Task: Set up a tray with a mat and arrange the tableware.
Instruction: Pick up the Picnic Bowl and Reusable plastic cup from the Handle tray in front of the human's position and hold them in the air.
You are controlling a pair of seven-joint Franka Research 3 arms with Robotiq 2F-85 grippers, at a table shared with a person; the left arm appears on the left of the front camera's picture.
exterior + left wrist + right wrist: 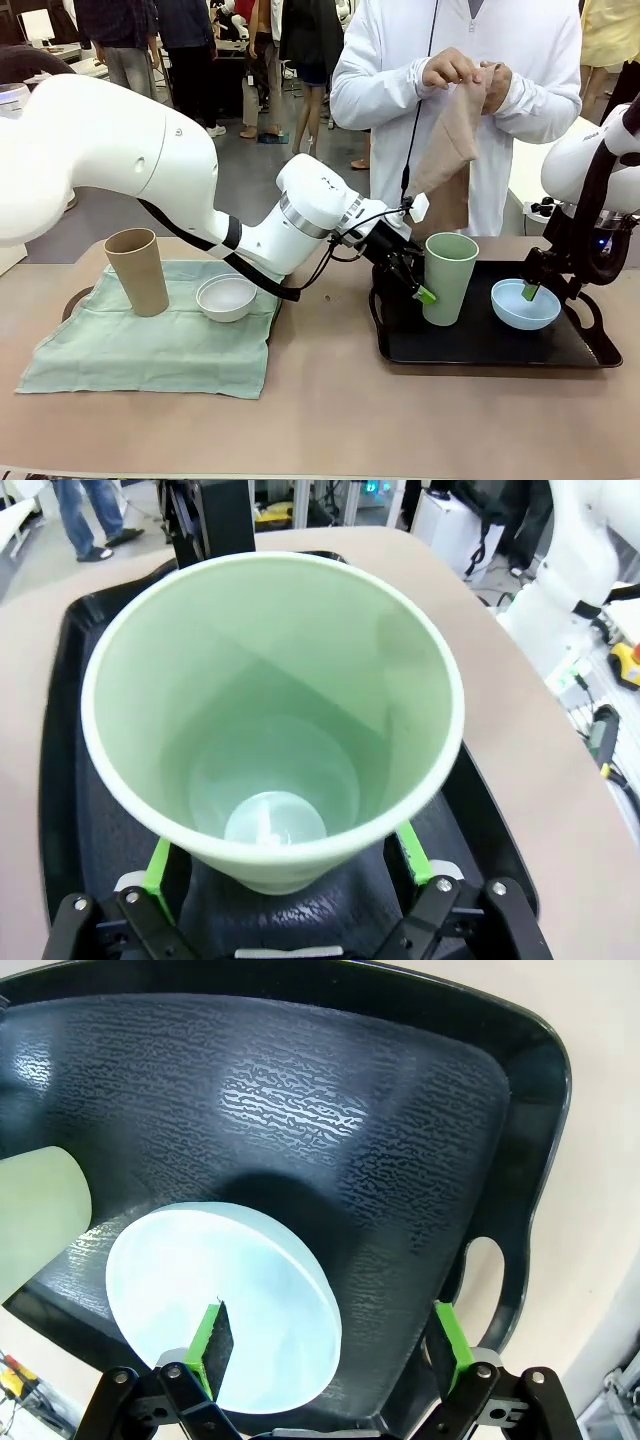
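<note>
While the sage green cup [449,277] stands upright and empty on the black tray [480,345] at right of the frame, the left tool [421,288] sits with fingers apart either side of its base. Beside it, the pale blue bowl [525,304] rests empty, its rim between the right tool's [531,291] spread fingers. At left, the tan cup [138,271] and white bowl [227,297] wait on a green cloth [150,350] over another tray. The person holds a tan mat [447,140], probably meant for the tray.

Beige table [330,420], white counter [530,170] beyond the table's far right corner, people standing on grey floor [250,170] behind the table.
</note>
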